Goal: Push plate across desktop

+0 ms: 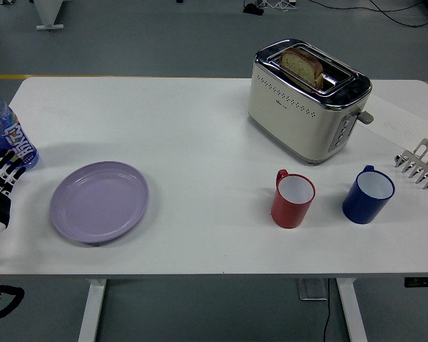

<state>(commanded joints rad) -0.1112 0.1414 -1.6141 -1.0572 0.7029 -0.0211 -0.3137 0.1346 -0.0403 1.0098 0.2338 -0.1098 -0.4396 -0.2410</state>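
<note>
A lilac plate [100, 201] lies flat on the white table [200, 128], towards its near left. My left hand [1, 174] comes in at the left edge, a short way left of the plate and apart from it, with its fingers spread and nothing in them. No right arm shows anywhere in the head view.
A blue water bottle [3, 134] stands just behind my left hand. A cream toaster [307, 100] with a slice of bread stands at the back right. A red mug [293, 199] and a blue mug [368, 194] sit in front of it. A metal rack [419, 164] is at the right edge.
</note>
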